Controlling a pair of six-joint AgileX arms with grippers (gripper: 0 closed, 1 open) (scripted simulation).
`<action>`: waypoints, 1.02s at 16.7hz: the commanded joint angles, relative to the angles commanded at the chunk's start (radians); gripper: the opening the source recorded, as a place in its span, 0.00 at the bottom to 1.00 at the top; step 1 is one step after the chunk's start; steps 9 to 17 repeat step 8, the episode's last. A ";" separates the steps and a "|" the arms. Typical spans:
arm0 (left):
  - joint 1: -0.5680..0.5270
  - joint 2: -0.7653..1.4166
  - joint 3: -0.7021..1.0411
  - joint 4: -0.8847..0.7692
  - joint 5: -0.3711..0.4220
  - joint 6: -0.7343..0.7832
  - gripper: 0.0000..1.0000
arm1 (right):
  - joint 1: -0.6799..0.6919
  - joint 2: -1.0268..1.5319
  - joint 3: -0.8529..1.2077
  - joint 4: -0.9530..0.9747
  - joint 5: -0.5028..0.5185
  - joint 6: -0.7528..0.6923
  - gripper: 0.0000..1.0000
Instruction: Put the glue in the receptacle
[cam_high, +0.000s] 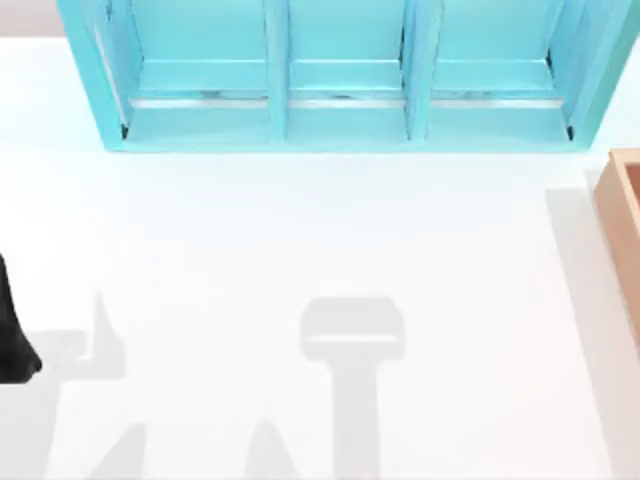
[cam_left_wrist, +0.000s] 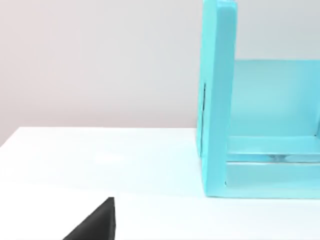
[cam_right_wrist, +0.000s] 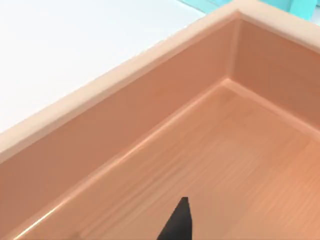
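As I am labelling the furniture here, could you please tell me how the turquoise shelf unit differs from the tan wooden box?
The shelf unit is turquoise; the wooden box is light tan. The shelf unit has three compartments; the wooden box is one open tray with a thick rim. The shelf unit stands at the table's far edge; the wooden box sits at its right edge. Both rest on the table.

Matte black left arm (cam_high: 12, 335) with rounded end, plain black pointed fingertips (cam_right_wrist: 178, 222), unmarked surfaces

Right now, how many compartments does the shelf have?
3: left, middle and right, side by side along the table's far edge.
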 joint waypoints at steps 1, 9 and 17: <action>0.000 0.000 0.000 0.000 0.000 0.000 1.00 | 0.000 0.000 0.000 0.000 0.000 0.000 0.90; 0.000 0.000 0.000 0.000 0.000 0.000 1.00 | 0.000 0.000 0.000 0.000 0.000 0.000 1.00; 0.000 0.000 0.000 0.000 0.000 0.000 1.00 | 0.000 0.000 0.000 0.000 0.000 0.000 1.00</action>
